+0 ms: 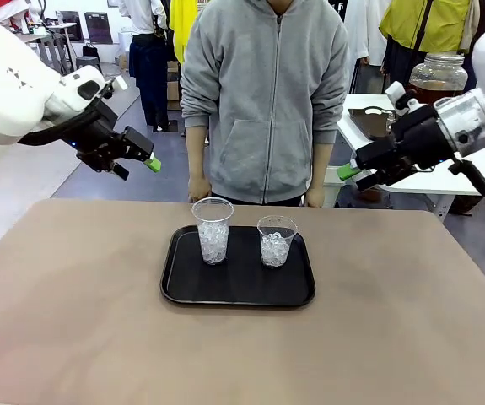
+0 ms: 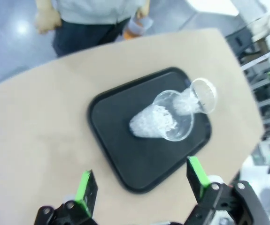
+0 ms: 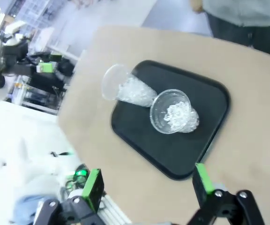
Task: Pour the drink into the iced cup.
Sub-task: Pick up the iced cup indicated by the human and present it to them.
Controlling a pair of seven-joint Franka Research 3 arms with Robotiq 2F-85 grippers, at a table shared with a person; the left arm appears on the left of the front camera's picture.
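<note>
Nothing is poured yet, I judge: the taller cup [image 1: 213, 229] and shorter cup [image 1: 276, 240] on the tray [image 1: 242, 297] hold only ice. The drink [image 1: 432, 89] sits in its jar [image 1: 439, 64], well beyond the tray's right. My left tool [image 1: 138, 167] and right tool [image 1: 354, 176] hang spread and empty above the tray's sides.

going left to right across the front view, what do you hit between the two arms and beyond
left end effector → taller iced cup → shorter iced cup → right end effector → jar of amber drink, far back on another table
</note>
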